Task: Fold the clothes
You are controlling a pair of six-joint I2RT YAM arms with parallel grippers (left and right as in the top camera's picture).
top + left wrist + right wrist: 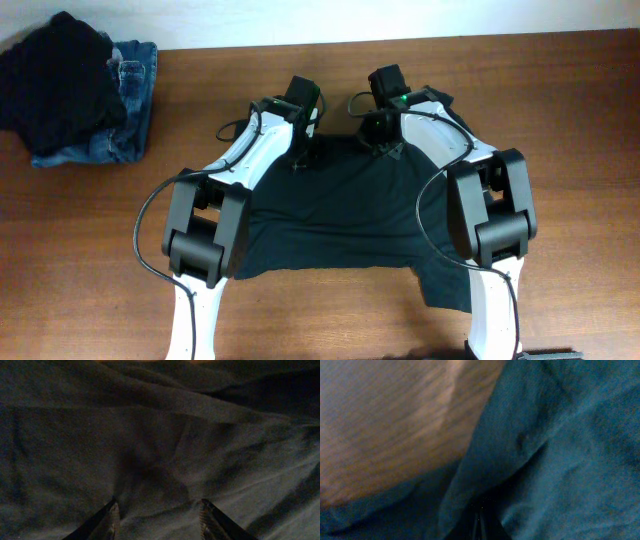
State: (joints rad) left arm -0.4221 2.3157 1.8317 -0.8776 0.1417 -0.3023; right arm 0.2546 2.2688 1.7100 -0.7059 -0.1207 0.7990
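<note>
The clothes are one very dark T-shirt [330, 215] lying spread in the middle of the table, a sleeve hanging toward the near right. My left gripper [300, 162] stands at the shirt's far edge, left of centre. In the left wrist view it [159, 509] is open, both fingertips [114, 512] pressed onto wrinkled cloth [150, 435]. My right gripper [383, 148] is at the far edge, right of centre. In the right wrist view it [480, 525] is shut, and folds of the cloth [570, 460] bunch and converge at its tips.
A pile of blue jeans [130, 115] with a black garment [55, 80] on top lies at the far left corner. Bare wooden table [560, 90] surrounds the shirt and shows beside the cloth edge [385, 425]. The right arm's cable loops over the shirt's right side, the left arm's over bare table.
</note>
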